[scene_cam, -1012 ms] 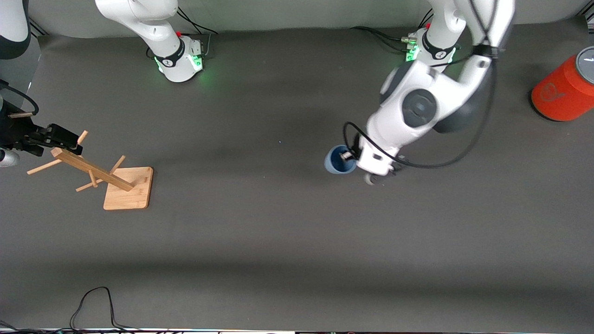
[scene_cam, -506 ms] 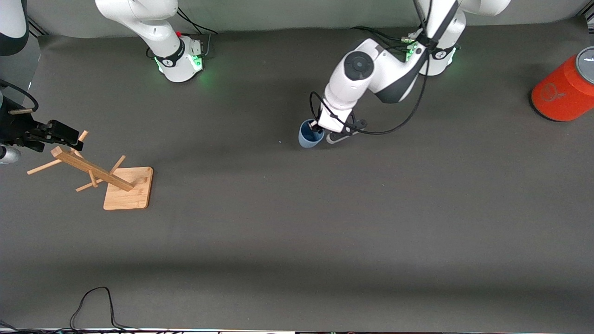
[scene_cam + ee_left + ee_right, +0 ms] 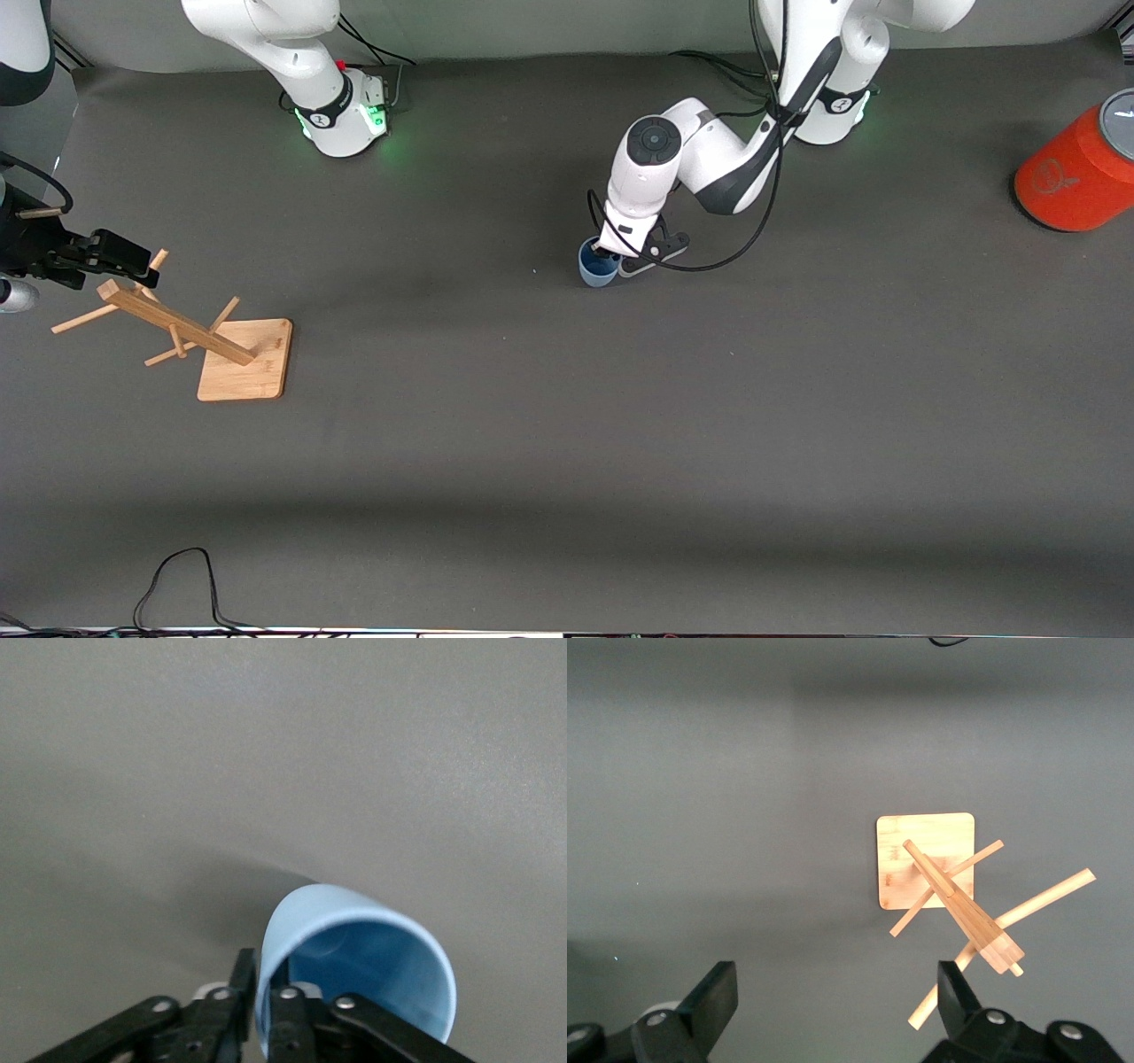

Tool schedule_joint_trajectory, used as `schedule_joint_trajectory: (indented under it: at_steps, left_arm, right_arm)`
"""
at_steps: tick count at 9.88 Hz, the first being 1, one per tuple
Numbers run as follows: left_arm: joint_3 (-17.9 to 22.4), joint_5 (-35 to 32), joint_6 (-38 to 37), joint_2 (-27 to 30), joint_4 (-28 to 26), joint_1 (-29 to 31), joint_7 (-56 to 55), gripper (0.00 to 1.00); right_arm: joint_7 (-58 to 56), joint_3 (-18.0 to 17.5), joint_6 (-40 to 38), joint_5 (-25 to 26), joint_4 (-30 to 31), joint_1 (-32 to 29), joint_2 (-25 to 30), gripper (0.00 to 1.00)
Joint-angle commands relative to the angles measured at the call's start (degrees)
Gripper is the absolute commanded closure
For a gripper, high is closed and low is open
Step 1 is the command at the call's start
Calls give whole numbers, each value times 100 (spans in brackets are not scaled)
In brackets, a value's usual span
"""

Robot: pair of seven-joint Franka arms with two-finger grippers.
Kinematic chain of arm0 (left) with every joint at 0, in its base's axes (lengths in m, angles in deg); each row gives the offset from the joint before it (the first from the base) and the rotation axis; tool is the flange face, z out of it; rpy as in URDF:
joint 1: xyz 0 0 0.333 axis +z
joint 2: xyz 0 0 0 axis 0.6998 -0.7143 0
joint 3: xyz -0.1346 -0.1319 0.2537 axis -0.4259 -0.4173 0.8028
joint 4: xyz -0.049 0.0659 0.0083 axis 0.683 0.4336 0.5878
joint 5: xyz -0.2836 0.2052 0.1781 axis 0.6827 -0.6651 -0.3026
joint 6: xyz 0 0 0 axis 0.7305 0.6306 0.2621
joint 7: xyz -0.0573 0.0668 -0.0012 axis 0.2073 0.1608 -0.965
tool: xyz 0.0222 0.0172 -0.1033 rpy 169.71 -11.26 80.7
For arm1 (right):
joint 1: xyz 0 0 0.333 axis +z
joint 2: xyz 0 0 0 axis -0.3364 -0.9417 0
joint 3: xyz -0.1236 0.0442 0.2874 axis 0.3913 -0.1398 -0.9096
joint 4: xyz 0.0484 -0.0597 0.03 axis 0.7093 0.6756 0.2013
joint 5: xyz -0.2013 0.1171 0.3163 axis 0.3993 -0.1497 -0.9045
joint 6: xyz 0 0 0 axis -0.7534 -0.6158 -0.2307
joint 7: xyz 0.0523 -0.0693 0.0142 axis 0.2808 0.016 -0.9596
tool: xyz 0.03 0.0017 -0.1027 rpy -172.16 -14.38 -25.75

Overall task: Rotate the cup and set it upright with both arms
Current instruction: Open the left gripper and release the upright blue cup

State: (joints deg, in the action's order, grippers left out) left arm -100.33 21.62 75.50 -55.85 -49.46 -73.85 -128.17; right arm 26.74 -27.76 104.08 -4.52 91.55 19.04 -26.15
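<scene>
- My left pincer [image 3: 611, 257] [image 3: 264, 981] is clamped on the cup [image 3: 598, 266] [image 3: 372, 948]. One finger [image 3: 244, 979] is outside the wall and the other is inside, just under the rim.
- The cup is pale blue and stands upright on the table [image 3: 567, 461] with its mouth up. It sits in the upper middle of the front view, nearer my left arm's base than my right arm's.
- My left arm bends down over it from the top edge of that view.
- My right pincer [image 3: 142, 266] [image 3: 837, 1001] is spread wide and grips nothing. It hangs over the top of a wooden peg rack [image 3: 244, 359] [image 3: 926, 859] at my right arm's end of the table, and that arm waits.
- The rack's square base lies flat on the table and its pegs jut out at angles.
- An orange-red cylinder [image 3: 1072, 177] stands at the right edge of the front view, at my left arm's end and well apart from the cup.
- A black cable [image 3: 177, 576] loops at the lower edge of the front view.
</scene>
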Motion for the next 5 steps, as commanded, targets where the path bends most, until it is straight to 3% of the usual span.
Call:
schedule_joint_trajectory:
  at_steps: [1,5]
  left_arm:
    - [59,-100,-167,140,77,-63,-229,0]
    - [120,-126,-2370,622,1191,348,-168,0]
  right_arm:
    - [71,19,-38,-50,56,9,64,0]
    - [62,19,-29,-50,56,9,64,0]
